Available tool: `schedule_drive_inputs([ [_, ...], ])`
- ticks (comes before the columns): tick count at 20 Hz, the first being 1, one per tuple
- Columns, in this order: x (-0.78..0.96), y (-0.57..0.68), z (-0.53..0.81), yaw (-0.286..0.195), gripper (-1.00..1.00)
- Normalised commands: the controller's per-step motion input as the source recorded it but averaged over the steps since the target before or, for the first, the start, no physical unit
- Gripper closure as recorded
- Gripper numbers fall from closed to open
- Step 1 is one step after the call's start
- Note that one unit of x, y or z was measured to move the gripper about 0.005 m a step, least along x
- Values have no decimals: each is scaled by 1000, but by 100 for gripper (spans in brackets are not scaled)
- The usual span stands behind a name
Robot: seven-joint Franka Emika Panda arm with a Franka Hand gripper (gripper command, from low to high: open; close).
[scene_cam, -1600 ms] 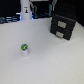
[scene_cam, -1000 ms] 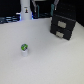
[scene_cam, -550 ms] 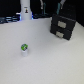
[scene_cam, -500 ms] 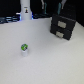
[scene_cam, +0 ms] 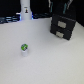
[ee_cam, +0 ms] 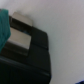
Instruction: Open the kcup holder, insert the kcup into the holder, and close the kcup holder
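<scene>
One kcup [scene_cam: 23, 48] well apart from kcup holder [scene_cam: 63, 26]; no legible writing; end effector state unclear.

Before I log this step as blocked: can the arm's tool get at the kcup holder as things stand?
Probably yes. The arm sits right above the kcup holder in the exterior view, and the wrist view shows the holder close up with nothing between. The kcup stands well apart on the table. The tool itself is visible.

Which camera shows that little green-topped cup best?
The exterior view: the tiny white cup with a green top stands alone on the white table, fully visible. The wrist view shows none of it, only the black boxy holder close up.
</scene>
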Motion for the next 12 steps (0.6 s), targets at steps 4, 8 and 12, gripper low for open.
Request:
schedule_drive_inputs([
  [4,-241,602,-326,-178,-100],
  [8,-221,531,-357,-182,-100],
  [12,-202,472,-370,-168,-100],
])
